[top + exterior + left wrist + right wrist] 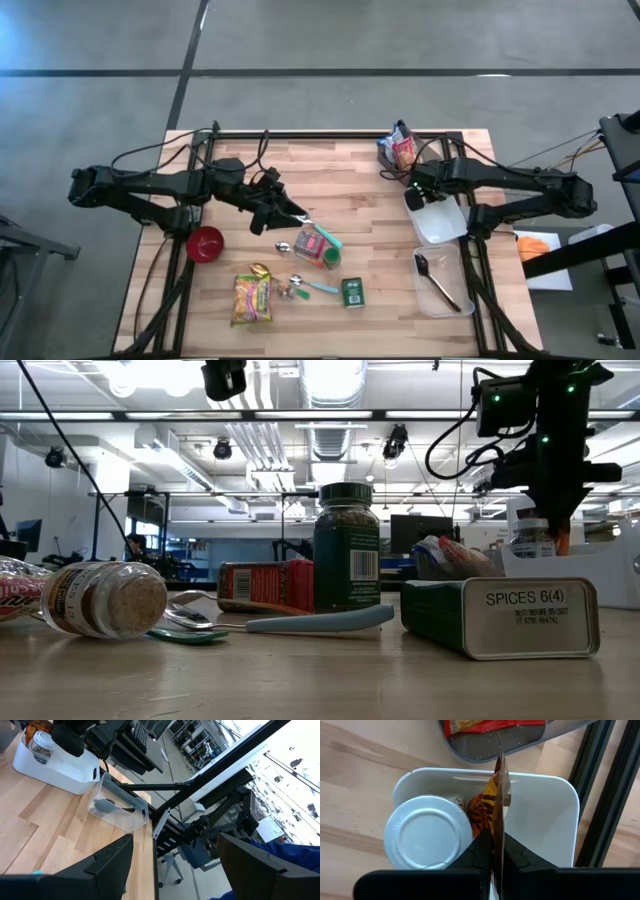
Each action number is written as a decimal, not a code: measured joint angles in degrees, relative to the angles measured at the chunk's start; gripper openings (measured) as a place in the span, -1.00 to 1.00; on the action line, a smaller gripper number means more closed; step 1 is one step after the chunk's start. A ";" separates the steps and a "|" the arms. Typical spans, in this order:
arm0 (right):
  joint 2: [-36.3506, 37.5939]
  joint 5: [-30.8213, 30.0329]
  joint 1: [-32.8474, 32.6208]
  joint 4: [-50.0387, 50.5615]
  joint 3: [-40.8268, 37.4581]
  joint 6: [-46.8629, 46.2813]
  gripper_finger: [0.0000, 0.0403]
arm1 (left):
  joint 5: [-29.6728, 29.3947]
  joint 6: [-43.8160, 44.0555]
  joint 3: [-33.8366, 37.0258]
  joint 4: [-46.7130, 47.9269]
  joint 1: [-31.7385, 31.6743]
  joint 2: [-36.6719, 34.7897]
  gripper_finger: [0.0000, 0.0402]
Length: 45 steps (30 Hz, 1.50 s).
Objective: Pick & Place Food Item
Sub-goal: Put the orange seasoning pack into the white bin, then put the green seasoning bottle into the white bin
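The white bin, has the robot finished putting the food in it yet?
Partly. A white-lidded jar already sits inside the white bin. Right now the right gripper is shut on an orange snack packet, holding it just over the bin. Still left on the table: a noodle packet, a green tin and a green-lidded bottle. The left gripper waits open above them.

Low view: green tin (500,617) marked SPICES 6(4) lies on its side at front right of the surface (300,680). Dark green jar (346,550) upright mid-frame, red box (264,586) just left. Spice jar (100,599) lies on its side at left. Right gripper (560,525) points down w/ jaws shut over white bin (590,575).
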<state>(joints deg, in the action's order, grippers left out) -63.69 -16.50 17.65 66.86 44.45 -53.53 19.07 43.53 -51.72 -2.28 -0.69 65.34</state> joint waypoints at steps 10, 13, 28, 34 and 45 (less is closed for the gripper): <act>0.16 0.25 0.00 0.06 -0.27 1.28 -0.96 | 0.00 -0.05 0.00 0.00 0.00 0.00 0.44; 0.16 0.62 0.00 0.04 -0.59 1.30 -0.96 | 0.00 -0.16 0.00 0.00 -0.01 0.00 0.44; 0.25 1.54 0.02 0.06 -0.85 2.75 -0.30 | 0.00 -0.15 0.00 0.00 -0.04 0.00 0.44; 0.98 2.96 0.02 0.40 -0.85 2.76 0.02 | 0.01 0.04 0.00 0.19 -0.04 0.00 0.44; 7.04 3.67 0.00 5.93 -0.85 1.14 0.25 | -0.01 0.60 0.00 7.06 -0.04 0.01 0.44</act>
<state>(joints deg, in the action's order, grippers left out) -56.64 -12.83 17.65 72.78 43.59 -52.39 19.06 44.13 -51.72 4.77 -0.73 65.35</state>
